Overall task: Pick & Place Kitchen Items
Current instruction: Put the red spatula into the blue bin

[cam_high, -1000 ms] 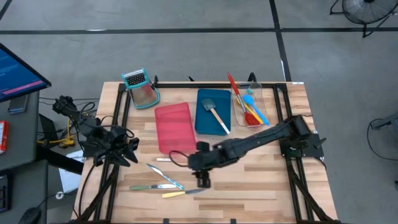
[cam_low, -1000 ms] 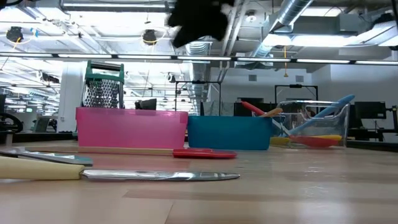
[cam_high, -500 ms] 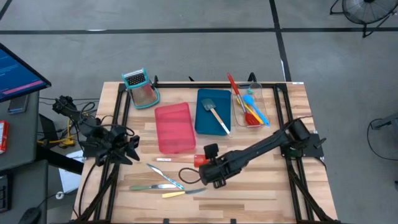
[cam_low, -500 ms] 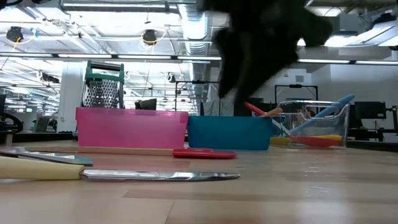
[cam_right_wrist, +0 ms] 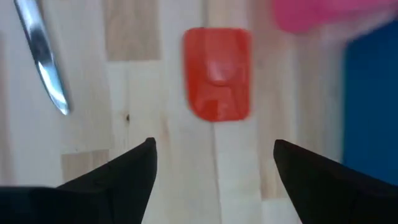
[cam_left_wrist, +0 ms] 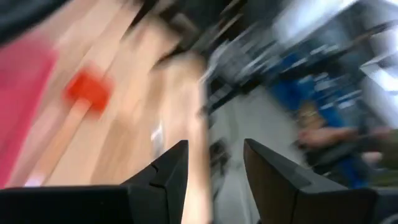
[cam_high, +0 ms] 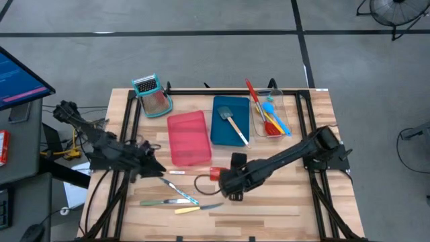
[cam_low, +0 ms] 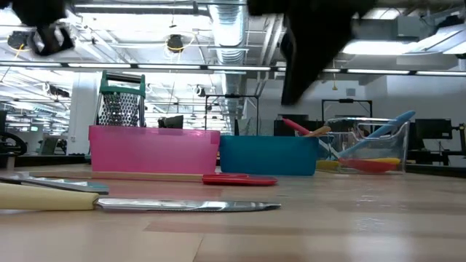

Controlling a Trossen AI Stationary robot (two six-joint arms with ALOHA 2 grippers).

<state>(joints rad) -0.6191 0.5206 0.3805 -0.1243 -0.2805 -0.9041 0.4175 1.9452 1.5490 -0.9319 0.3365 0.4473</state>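
Two pincers over the surface (cam_high: 282,202), both spread.
We see the right pincer (cam_right_wrist: 214,162) just above the red spatula (cam_right_wrist: 217,73), mid-frame; the left pincer (cam_left_wrist: 214,165) hangs centre-left.

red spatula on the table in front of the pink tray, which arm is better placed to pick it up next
Right. The right gripper hangs open over the red spatula, whose blade lies centred ahead of its fingers in the right wrist view. The left gripper is also open but sits farther off, nearer the knives.

We see the left wrist view smeared: ahead of the left pincer (cam_left_wrist: 214,171) a blurred red-headed, wooden-handled spatula (cam_left_wrist: 87,92) shows. The table-level view crops both arms.
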